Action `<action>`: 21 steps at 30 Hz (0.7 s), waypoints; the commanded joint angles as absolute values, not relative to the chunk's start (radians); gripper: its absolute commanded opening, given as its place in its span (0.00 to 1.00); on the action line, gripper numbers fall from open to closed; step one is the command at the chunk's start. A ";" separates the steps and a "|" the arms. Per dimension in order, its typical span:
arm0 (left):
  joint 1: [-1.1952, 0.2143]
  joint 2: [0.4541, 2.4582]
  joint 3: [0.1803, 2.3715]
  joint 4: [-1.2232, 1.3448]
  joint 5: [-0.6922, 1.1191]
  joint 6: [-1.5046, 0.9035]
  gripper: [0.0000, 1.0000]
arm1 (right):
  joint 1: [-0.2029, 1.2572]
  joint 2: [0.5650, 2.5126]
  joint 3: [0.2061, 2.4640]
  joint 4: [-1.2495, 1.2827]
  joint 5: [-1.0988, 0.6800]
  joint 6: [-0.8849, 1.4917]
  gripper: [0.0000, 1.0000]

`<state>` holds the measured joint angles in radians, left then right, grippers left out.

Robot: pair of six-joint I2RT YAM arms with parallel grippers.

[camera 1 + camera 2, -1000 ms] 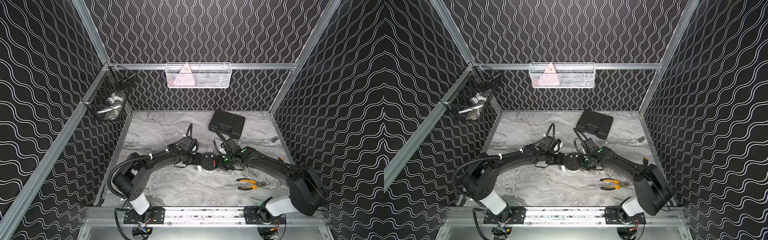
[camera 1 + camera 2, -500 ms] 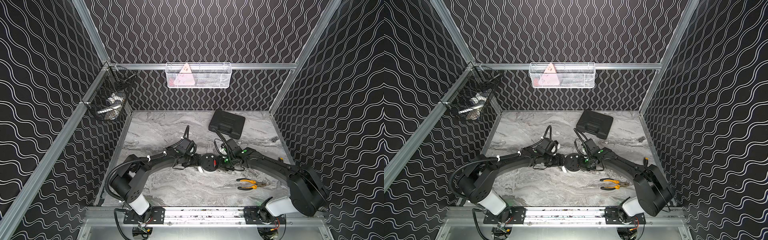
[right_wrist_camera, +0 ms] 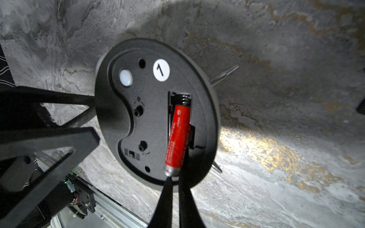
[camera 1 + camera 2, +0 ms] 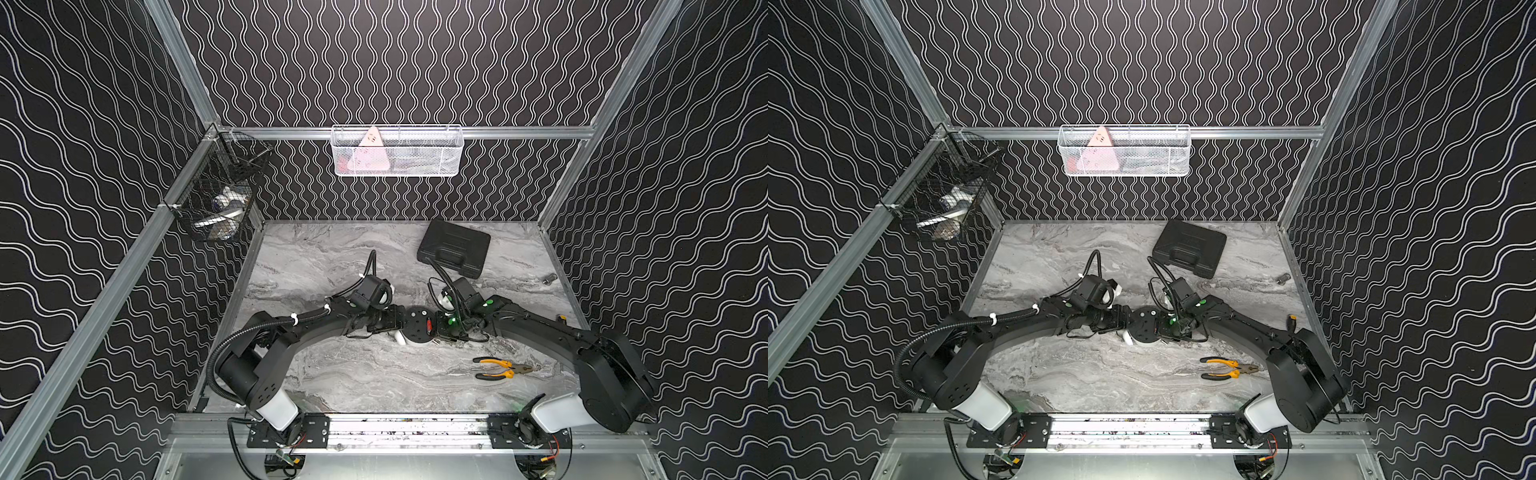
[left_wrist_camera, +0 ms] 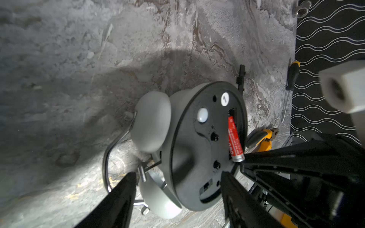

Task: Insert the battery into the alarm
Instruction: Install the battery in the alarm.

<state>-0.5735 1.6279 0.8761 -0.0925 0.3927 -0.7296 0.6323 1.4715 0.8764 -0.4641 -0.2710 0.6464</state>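
Note:
The alarm (image 4: 417,328) (image 4: 1144,326) lies face down mid-table with its black back panel (image 3: 150,110) up, and its white bells (image 5: 152,122) show in the left wrist view. The red battery (image 3: 178,136) (image 5: 234,138) sits slanted in the slot. One end is near the spring and the silvery end sticks out over the panel's rim. My right gripper (image 3: 174,177) (image 4: 436,326) is shut, its tips against that silvery end. My left gripper (image 5: 176,173) (image 4: 399,322) is open, its fingers astride the alarm's rim on the bell side.
A black case (image 4: 453,247) lies at the back right. Yellow-handled pliers (image 4: 498,368) lie in front of the right arm. A screwdriver (image 5: 292,75) and a small metal part (image 4: 549,278) lie by the right wall. A white basket (image 4: 397,151) and a black basket (image 4: 220,199) hang on the walls.
My left gripper's jaws have spread wider around the alarm and its wrist has shifted slightly. The right gripper has stayed shut at the battery's end.

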 commanded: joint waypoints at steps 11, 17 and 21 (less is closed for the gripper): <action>-0.566 1.692 0.826 0.035 0.437 -0.776 0.62 | 0.632 1.477 0.869 -0.453 -0.273 0.649 0.11; -0.561 1.693 0.818 0.028 0.435 -0.770 0.56 | 0.632 1.476 0.867 -0.442 -0.287 0.651 0.10; -0.557 1.695 0.818 0.011 0.423 -0.758 0.58 | 0.632 1.465 0.879 -0.440 -0.298 0.658 0.11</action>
